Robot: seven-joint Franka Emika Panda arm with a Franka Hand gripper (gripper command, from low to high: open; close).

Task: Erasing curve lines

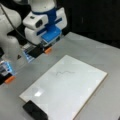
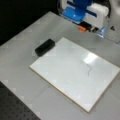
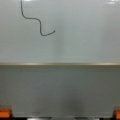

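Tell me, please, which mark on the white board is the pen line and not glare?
The curve lines: a thin dark-grey squiggle near the white board's middle, unerased. The glare spots are bright white patches. The gripper hangs above the table, off the board.

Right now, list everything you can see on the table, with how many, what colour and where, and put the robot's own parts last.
white board: one, white with a thin tan edge, flat on the table in both front views.
curve lines: one short dark-grey squiggle, on the board, not erased; at the wrist view's top left.
black block: one, black, at the board's corner; whether it touches the board is unclear.
table: one, grey.
gripper: one, white and blue with orange fingertips, above the table beyond the board's edge, holding nothing.
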